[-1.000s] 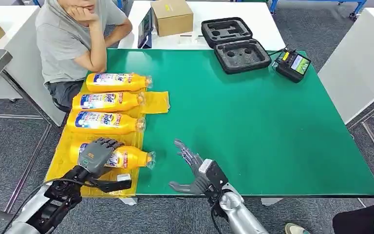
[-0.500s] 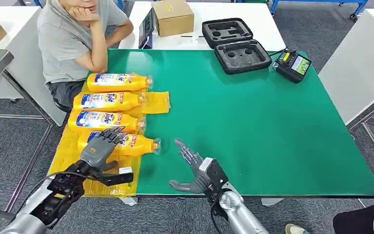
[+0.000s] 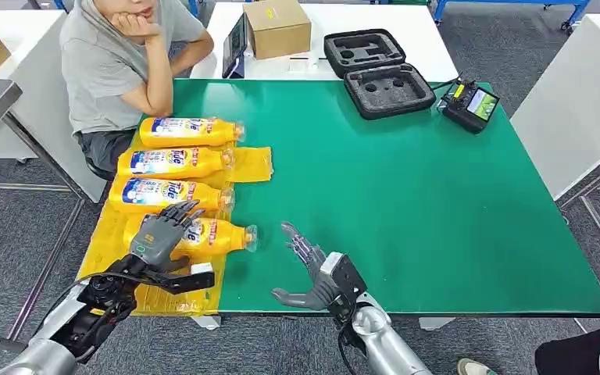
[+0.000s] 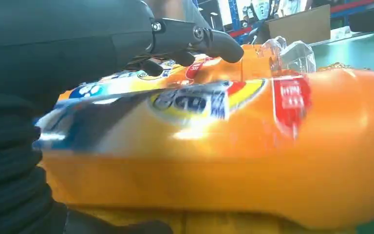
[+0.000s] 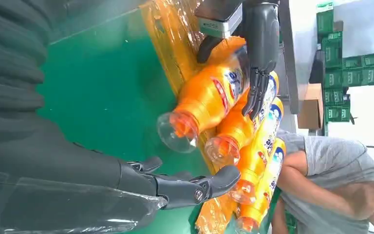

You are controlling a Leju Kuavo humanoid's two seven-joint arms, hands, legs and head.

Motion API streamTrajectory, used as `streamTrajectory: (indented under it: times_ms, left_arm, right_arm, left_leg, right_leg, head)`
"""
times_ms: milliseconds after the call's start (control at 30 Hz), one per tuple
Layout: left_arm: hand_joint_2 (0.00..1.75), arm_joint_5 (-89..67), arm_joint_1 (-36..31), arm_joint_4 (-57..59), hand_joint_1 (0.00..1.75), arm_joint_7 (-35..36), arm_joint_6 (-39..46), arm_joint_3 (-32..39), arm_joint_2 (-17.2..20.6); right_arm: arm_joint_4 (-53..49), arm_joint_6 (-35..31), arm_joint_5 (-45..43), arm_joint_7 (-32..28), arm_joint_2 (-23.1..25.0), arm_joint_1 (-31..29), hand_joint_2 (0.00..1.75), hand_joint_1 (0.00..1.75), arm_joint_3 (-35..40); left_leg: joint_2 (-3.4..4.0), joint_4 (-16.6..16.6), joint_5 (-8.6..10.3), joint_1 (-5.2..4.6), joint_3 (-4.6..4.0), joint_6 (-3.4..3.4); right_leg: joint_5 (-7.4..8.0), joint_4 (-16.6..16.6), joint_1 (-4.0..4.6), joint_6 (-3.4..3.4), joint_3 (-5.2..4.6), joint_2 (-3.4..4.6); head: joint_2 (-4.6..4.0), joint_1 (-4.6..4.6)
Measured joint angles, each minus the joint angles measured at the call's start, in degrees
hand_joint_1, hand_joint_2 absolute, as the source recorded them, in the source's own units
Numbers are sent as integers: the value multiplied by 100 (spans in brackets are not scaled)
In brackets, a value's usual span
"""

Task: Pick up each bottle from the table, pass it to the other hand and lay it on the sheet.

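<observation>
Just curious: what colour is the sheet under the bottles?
Yellow-orange, a crinkly sheet; the head view shows it best.

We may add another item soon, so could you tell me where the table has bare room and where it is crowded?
The green mat is bare between the bottles and the black foam case, out to its right edge. Crowded: the yellow sheet, four bottles in a row, the left hand on the nearest bottle. The right hand hovers open beside it.

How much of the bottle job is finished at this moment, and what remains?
Three bottles already lie side by side on the yellow sheet. The left hand rests on a fourth bottle lying at the sheet's near end; the right hand is open, holding nothing. What remains is taking the left hand off this one. No bottles show elsewhere on the green table.
</observation>
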Motion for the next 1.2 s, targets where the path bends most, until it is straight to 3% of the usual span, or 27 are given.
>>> streamTrajectory:
  times_ms: [433, 567, 833, 1200]
  left_arm:
    - [175, 609, 58, -172, 0, -268, -7, 9, 15]
    - [175, 1742, 572, -1055, 0, -636, -207, 184, 79]
    - [175, 1856, 941, -1825, 0, -675, -278, 341, 184]
    - [175, 3959, 1876, -3610, 0, -1313, -1453, 985, 503]
  right_arm:
    - [2, -63, -11, 0, -57, 1, 175, 0, 0]
    - [2, -100, -13, 0, -96, 32, 175, 0, -2]
    - [2, -109, -13, 0, -127, 55, 175, 0, -2]
    - [2, -232, -7, 0, -199, 119, 175, 0, -9]
  left_leg:
    - [1, 0, 1, 0, -3, 1]
    - [11, 0, -2, 0, -12, -1]
    - [7, 0, -4, 2, -23, -3]
    - [17, 0, -5, 2, -31, -3]
  right_leg:
    - [0, 1, 0, 0, -1, 1]
    - [0, 1, 0, 0, -16, 9]
    - [-1, 1, 3, 0, -27, 6]
    - [-1, 0, 3, -1, -38, 10]
  head:
    - [0, 2]
    - [0, 0]
    - [0, 0]
    - [0, 0]
